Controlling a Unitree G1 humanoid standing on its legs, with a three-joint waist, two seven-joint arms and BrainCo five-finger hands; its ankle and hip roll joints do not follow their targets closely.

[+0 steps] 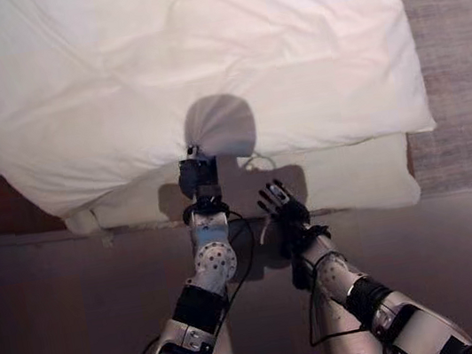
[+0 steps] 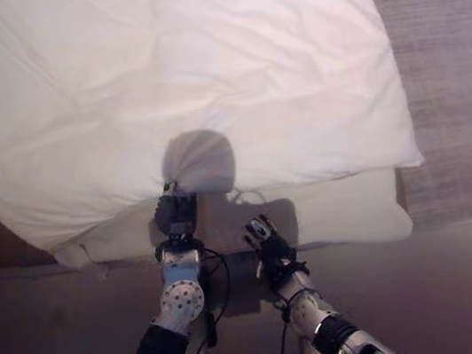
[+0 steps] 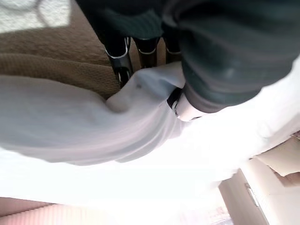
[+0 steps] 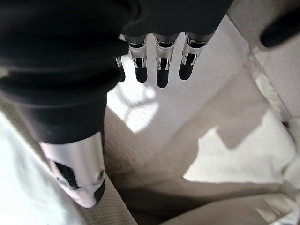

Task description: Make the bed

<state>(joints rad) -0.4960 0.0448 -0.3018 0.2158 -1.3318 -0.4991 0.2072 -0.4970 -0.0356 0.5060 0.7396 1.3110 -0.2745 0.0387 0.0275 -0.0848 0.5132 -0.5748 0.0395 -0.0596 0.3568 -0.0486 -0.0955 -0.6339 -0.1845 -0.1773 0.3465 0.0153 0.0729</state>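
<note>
At the bed's near edge, your left hand (image 1: 198, 176) pinches the soft, light white duvet (image 1: 200, 66) hem; your right hand (image 1: 282, 208) hovers open, free to grip alongside.

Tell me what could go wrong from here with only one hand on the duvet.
1. The left hand pinches the white duvet at a single spot on its near edge, so a pull would likely bunch the cloth there rather than spread it.
2. In the left wrist view only a small fold sits between the fingers and thumb; it may slip out.
3. The right hand hangs open beside the mattress, leaving the right corner unguided.
</note>
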